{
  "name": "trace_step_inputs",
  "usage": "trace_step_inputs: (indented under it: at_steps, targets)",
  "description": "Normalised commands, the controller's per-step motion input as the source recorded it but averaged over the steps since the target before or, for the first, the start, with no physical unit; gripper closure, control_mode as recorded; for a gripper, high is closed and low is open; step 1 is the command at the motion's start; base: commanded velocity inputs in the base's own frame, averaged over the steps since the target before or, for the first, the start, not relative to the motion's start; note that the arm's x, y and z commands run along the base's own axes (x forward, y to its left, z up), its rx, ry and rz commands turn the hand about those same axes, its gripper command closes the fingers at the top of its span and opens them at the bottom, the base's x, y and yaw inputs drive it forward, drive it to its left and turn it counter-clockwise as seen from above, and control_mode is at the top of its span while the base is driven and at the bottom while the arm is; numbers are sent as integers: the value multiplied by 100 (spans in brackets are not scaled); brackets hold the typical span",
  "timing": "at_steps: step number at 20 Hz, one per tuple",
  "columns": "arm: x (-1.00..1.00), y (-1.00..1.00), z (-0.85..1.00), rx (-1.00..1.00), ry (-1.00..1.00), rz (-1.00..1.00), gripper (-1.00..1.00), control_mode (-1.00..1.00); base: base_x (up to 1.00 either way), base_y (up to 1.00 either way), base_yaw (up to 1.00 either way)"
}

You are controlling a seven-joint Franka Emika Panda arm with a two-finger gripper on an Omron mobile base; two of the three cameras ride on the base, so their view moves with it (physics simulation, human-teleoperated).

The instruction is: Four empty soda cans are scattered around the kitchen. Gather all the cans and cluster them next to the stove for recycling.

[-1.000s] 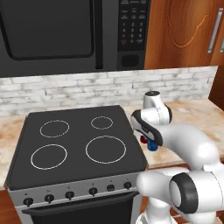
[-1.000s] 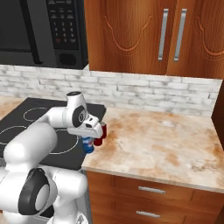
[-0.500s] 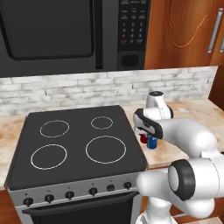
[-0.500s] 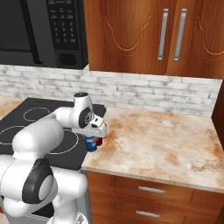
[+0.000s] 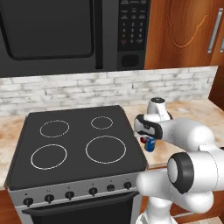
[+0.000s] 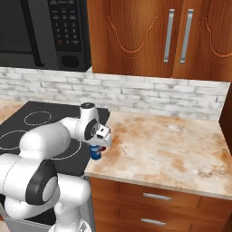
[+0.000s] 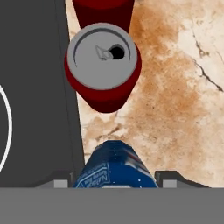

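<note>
My gripper (image 7: 114, 179) is shut on the blue soda can (image 7: 116, 166), whose body sits between the two finger tips. The hand hovers low over the counter just right of the stove (image 5: 26, 175). The blue can (image 5: 150, 145) hangs below the white wrist, and from the other side it (image 6: 95, 153) is at the cooktop's right edge. Right ahead stands a red soda can (image 7: 103, 74) with a silvery top, upright on the counter beside the stove's black glass (image 7: 35, 87). Behind it stands a second red can (image 7: 103, 13), cut off by the frame.
A black microwave (image 5: 65, 30) hangs above the stove. Wooden cabinets (image 6: 149, 36) are on the upper right. The marbled counter (image 6: 172, 149) runs to the right, with a brick backsplash (image 6: 158, 95) behind it. Dark knobs (image 5: 70, 194) line the stove's front.
The hand with the blue can has drifted slightly to the right and a little lower, closer to the red cans. The jaws have stayed the same.
</note>
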Motion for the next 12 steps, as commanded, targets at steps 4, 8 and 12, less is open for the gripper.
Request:
trace_step_inputs:
  at_steps: [4, 8, 12]
  targets:
    - [1, 0, -33, 0, -1, 0, 100, -100, 0, 0, 0]
    - [0, 0, -8, 0, -1, 0, 100, -100, 0, 0, 0]
    - [0, 1, -4, 0, -4, 0, -100, -100, 0, 0, 0]
